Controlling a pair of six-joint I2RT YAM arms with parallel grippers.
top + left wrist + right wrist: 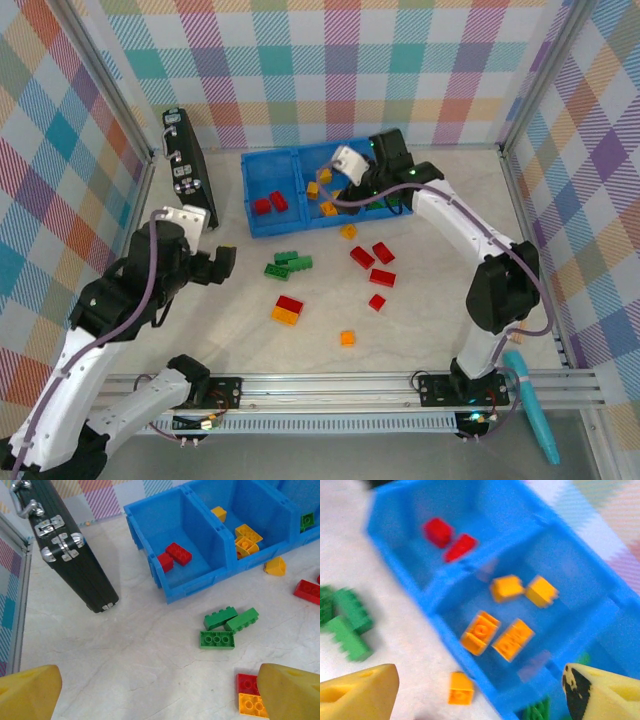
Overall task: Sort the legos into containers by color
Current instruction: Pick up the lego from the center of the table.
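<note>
Black and hard-shelled, a case (186,165) is stood just left of the blue tray (275,226). The left gripper (222,262) is held in front of the tray's left end and apart from it, its yellow fingers (27,692) spread wide with nothing between them. Two red bricks (179,553) are seen in the tray's left compartment. In front of the tray, three green bricks (277,271) are clustered, and a red and orange pair (288,310) lies farther out. Four orange bricks (480,632) are held in the middle compartment, above which the right gripper (342,170) is poised, fingers (357,695) parted and empty. One orange brick (348,232) lies just beside the tray's front wall, four red bricks (382,277) near it. A green brick (307,520) is seen in the right compartment.
</note>
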